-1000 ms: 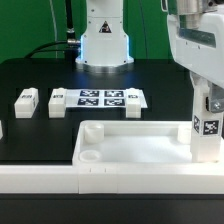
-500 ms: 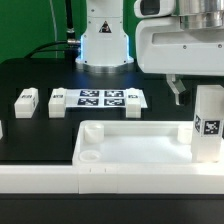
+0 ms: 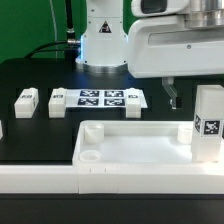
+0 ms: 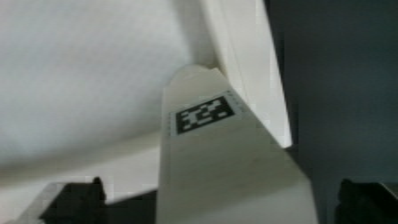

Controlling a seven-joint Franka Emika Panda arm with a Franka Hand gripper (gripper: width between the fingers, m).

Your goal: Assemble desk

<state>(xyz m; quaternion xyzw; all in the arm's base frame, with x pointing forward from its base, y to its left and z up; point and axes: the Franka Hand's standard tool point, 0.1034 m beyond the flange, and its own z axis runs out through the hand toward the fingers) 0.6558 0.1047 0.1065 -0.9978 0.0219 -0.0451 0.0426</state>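
The tabletop (image 3: 130, 148) lies rim-up on the dark surface (image 3: 40, 75), close to the front of the exterior view. One leg (image 3: 208, 125) stands upright on its end at the exterior view's right, the marker facing the camera. The leg's long axis is vertical. Whether its foot is fully home in the corner socket cannot be told.

The gripper (image 4: 222, 203) hangs directly above this leg. In the wrist view the leg rises toward the camera between the two dark fingertips (image 4: 80, 203), with a gap on each side. The jaws are spread wide and hold nothing. In the exterior view one finger (image 3: 172, 97) shows just beside the leg's top, toward the exterior view's left, and does not touch it.

The arm's wrist points straight down, in line with the leg's axis.

Three loose legs (image 3: 25, 99) (image 3: 57, 102) lie flat well apart from the gripper, toward the exterior view's left, beside the marker board (image 3: 105, 98). Going for any of them would likely need a straight lift clear of the standing leg before crossing over.
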